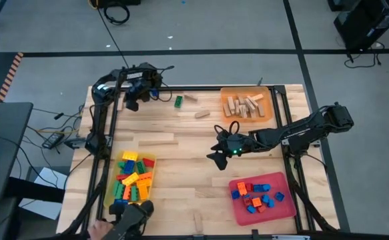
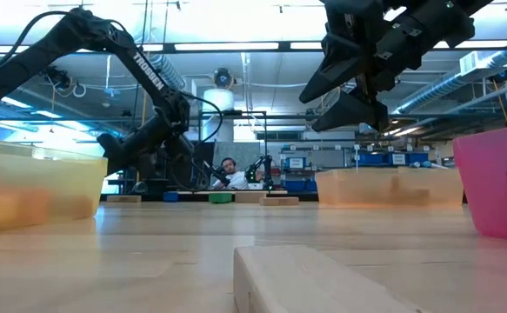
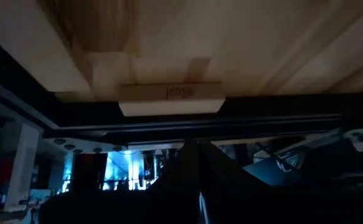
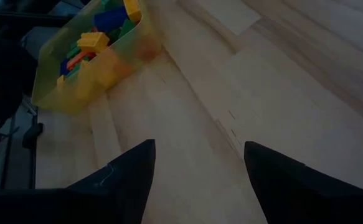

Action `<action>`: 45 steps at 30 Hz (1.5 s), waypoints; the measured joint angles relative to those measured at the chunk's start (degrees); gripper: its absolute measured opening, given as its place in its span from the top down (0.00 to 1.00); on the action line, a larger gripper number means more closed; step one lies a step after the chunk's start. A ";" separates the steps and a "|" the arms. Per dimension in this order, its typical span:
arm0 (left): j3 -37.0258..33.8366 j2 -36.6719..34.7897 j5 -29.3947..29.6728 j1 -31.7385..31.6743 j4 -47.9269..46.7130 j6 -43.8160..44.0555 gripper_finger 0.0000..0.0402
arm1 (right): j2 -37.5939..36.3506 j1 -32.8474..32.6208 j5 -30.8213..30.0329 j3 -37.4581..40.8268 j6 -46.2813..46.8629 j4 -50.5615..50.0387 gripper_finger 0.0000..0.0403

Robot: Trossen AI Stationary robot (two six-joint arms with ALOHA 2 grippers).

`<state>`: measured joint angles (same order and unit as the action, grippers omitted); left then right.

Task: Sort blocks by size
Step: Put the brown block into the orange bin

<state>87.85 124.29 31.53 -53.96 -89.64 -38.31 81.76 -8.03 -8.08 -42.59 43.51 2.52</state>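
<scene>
Worktop: light wooden slats, carrying three trays and a few stray pieces.

Yellow tray, left front: holds the larger plastic blocks in mixed colours. Red tray, right front: holds small red, blue and orange blocks. Orange tray, far side: holds tan wooden pieces.

Unsorted: a green block and two tan wooden pieces near the far edge, between the left arm and the orange tray; another wooden piece at the near edge.

Right claw: mid-worktop, raised clear of the surface, fingers spread with nothing between them; its wrist view shows bare boards and the yellow tray beyond.

Left claw: far left corner, fingers pressed together, empty, moving; a wooden piece marked with lettering lies just ahead of it.

Step in hand, by judgement: between placements, the right arm free for a fresh pick.

Next move calls for: travelling to one stray piece, lowering with fingers straddling it, then closing. The wooden pieces likely belong in the orange tray.
</scene>
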 joint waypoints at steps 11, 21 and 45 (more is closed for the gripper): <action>-6.09 -0.42 7.50 -3.91 4.03 0.97 1.00 | 0.03 0.40 -0.03 0.00 -0.17 -0.09 0.36; -6.97 -0.76 3.95 -5.02 12.50 11.81 1.00 | 0.33 2.12 -1.14 0.00 -1.27 0.00 0.36; -7.60 -5.72 -5.49 -1.47 11.22 37.72 1.00 | 0.37 2.62 -0.16 0.00 -1.25 -0.02 0.36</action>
<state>80.25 118.57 26.04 -55.43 -78.42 -0.59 82.13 -5.41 -8.23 -42.59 42.26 2.50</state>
